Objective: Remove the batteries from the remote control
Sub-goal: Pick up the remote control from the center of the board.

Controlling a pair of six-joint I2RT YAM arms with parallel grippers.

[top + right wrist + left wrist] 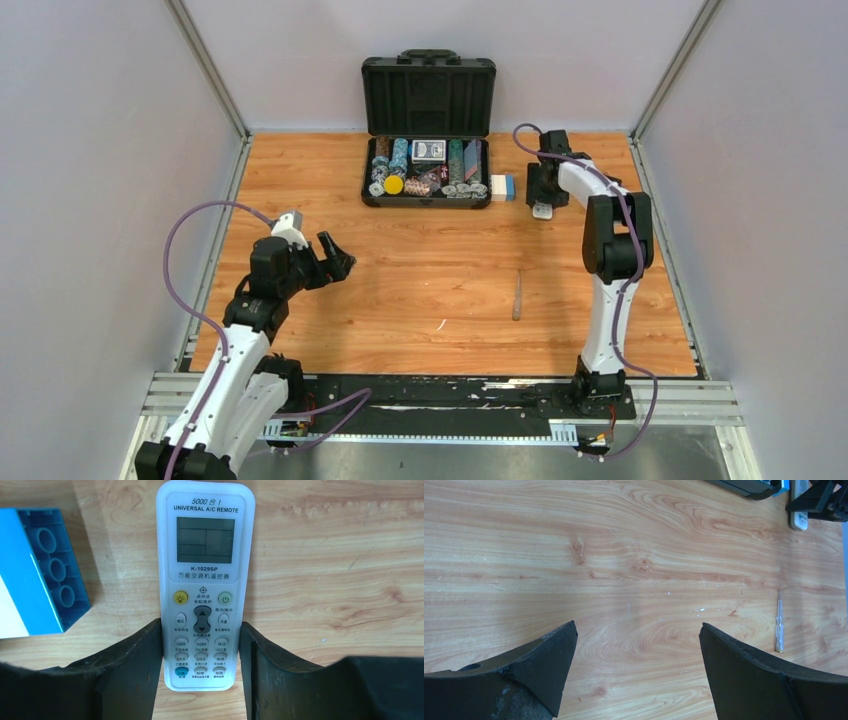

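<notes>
A white A/C remote control (pixel 205 555) lies buttons up on the wooden table at the back right (pixel 542 211). My right gripper (pixel 201 625) straddles its lower half, with a dark finger against each long side. It is shut on the remote, which still rests on the table. The batteries are hidden, and only the button face of the remote shows. My left gripper (pixel 340 262) hovers over bare wood at the left. It stands wide open (pixel 638 625) with nothing between its fingers.
An open black case (pixel 428 95) with poker chips and cards stands at the back centre. A blue and white block (pixel 35 580) lies just left of the remote. A slim pen-like tool (pixel 517 297) lies on the wood right of centre.
</notes>
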